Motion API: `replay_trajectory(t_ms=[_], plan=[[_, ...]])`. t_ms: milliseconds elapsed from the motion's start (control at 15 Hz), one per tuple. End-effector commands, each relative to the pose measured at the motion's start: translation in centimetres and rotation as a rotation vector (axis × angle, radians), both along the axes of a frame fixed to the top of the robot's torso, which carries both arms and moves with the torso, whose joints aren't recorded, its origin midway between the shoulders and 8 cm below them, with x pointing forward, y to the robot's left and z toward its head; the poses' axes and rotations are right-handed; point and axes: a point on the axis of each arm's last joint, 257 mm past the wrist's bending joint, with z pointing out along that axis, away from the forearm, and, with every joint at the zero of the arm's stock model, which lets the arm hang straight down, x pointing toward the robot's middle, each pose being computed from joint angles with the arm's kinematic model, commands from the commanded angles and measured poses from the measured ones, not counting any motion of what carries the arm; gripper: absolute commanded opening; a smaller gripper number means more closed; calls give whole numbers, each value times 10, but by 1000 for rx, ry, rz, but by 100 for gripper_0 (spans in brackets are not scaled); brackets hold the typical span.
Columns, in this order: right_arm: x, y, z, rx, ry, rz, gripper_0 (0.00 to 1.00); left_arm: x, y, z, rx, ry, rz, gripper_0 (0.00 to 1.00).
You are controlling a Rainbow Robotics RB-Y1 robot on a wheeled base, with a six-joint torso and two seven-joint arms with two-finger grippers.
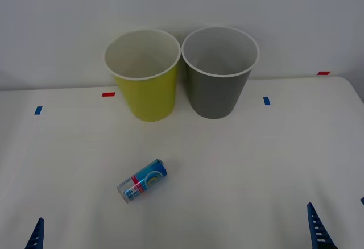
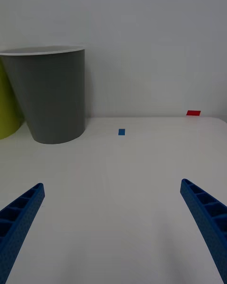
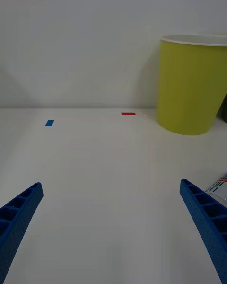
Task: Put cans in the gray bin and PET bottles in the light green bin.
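The can (image 1: 143, 181) lies on its side on the white surface (image 1: 239, 164), nearer the robot than both bins and slightly to the robot's left of centre, its silver end turned toward the near-left corner. Behind it stand the light green bin (image 1: 145, 92) and, just beside it on the right, the gray bin (image 1: 216, 87), both upright and seemingly empty.

The step in hand appears to be the first reach for the can. Since it can roll, the fingers would do best to straddle its round body across the axis and close at mid-length, then lift clear of the white rim before crossing to the gray bin.

The left gripper (image 3: 111, 227) hovers well clear of the surface at the near-left edge, fingers spread wide and holding nothing; the can's end peeks in beside one finger. The right gripper (image 2: 111, 227) waits at the near-right edge, equally wide open and empty, facing the gray bin.
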Motion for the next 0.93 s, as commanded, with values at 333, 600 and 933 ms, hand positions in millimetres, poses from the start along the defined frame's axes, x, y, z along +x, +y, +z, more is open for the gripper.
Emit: replay_trajectory(t_ms=[333,600,933], plan=[[0,0,0,0,0,0,100,0,0,0,0,0,0,100],[0,0,0,0,0,0,100,0,0,0,0,0,0,100],[0,0,0,0,0,0,100,0,0,0,0,0,0,100]])
